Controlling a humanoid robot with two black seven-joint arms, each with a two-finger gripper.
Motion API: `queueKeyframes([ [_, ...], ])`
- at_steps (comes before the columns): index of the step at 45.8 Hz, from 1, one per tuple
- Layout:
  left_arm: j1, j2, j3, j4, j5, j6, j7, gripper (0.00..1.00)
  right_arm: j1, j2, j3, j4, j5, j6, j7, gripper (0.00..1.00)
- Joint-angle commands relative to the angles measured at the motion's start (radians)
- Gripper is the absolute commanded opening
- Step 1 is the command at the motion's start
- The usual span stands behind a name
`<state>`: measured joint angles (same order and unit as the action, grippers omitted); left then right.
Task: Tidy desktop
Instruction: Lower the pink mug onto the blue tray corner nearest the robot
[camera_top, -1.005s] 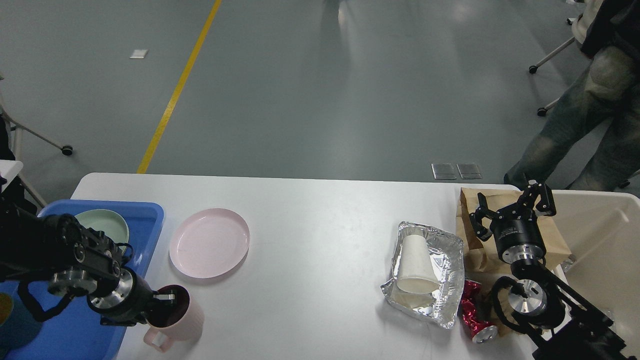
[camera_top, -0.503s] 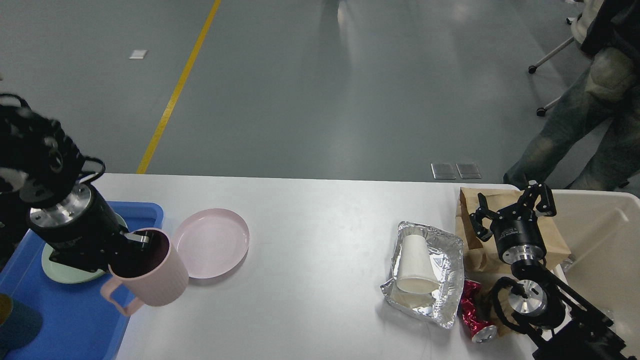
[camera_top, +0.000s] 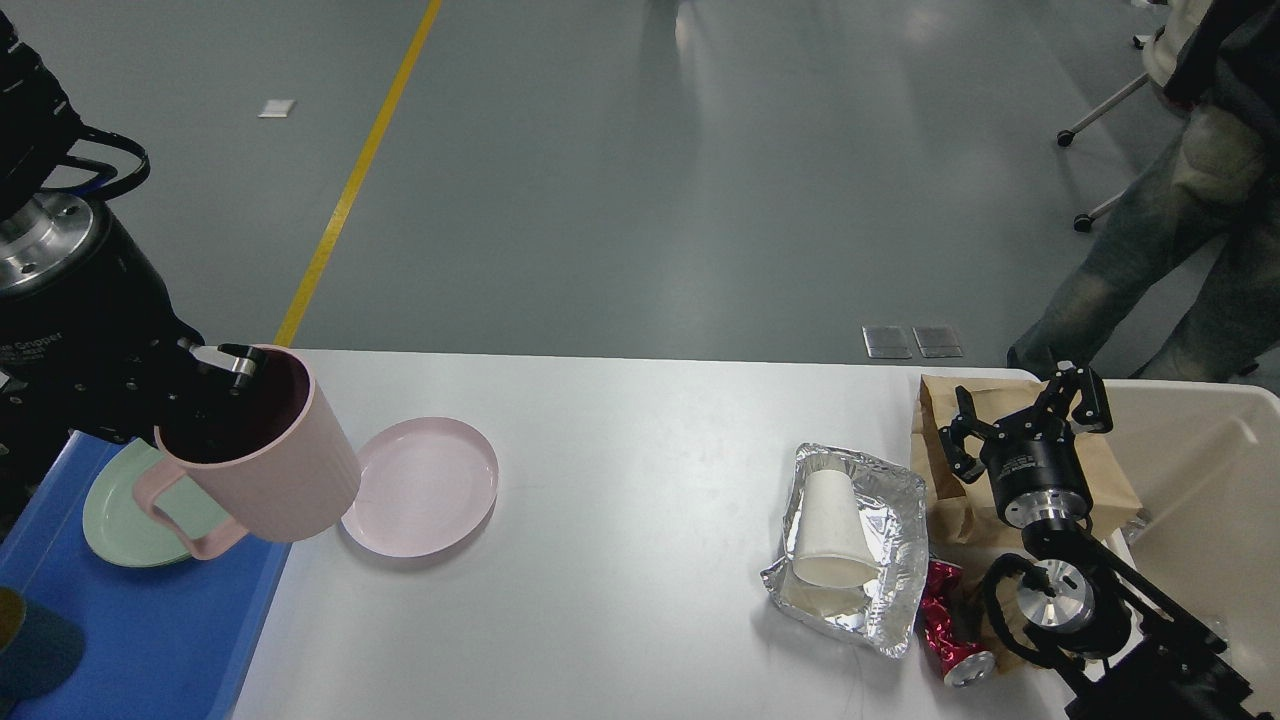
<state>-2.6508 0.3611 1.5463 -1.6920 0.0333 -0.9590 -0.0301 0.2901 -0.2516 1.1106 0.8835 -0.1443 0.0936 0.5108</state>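
**Mug lifted higher on the left; right side unchanged**

- Desktop: white top with rounded corners, filling the lower part of the view. Same place as before.
- Beige bin: at the right edge of the desktop. Unmoved.
- Blue tray: at the left edge, holding a green plate. More of the plate shows now than half a second ago.
- Brown paper bag: far right, partly under the right arm.
- Foil tray: crumpled, with a white paper cup lying inside. Unmoved.
- Pink plate: beside the blue tray, unmoved.
- Pink mug: clear of the table, tilted, higher than half a second ago.
- Red crushed can: just beside the foil tray.
- Left gripper: clamped on the pink mug's rim, one finger inside.
- Right gripper: fingers spread, holding nothing, above the paper bag; position as before.
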Motion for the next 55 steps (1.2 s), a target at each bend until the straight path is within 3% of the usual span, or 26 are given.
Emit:
queueKeyframes([
  [1,0.028,0.016,0.028,0.0,0.02,0.023,-0.001,0.0,0.001,0.0,0.0,0.0,0.0,0.0,0.0,1.0],
  [9,0.097,0.235,0.049,0.018,0.187,0.115,0.004,0.0,0.0,0.0,0.0,0.0,0.0,0.0,0.0,1.0],
  [16,0.291,0.407,0.041,0.141,0.315,0.16,0.006,0.0,0.0,0.0,0.0,0.0,0.0,0.0,0.0,1.0],
  [22,0.515,0.509,-0.018,0.328,0.327,0.192,0.01,0.0,0.0,0.0,0.0,0.0,0.0,0.002,0.0,1.0],
  [35,1.002,0.544,-0.31,0.626,0.346,0.201,0.013,0.0,0.0,0.0,0.0,0.0,0.0,0.0,0.0,1.0],
  [39,1.083,0.542,-0.354,0.675,0.344,0.21,0.009,0.0,0.0,0.0,0.0,0.0,0.0,0.0,0.0,1.0],
  [49,1.256,0.532,-0.456,0.736,0.344,0.324,0.013,0.0,0.0,0.0,0.0,0.0,0.0,0.0,0.0,1.0],
  [55,1.319,0.515,-0.503,0.782,0.35,0.333,0.015,0.0,0.0,0.0,0.0,0.0,0.002,0.0,0.0,1.0],
])
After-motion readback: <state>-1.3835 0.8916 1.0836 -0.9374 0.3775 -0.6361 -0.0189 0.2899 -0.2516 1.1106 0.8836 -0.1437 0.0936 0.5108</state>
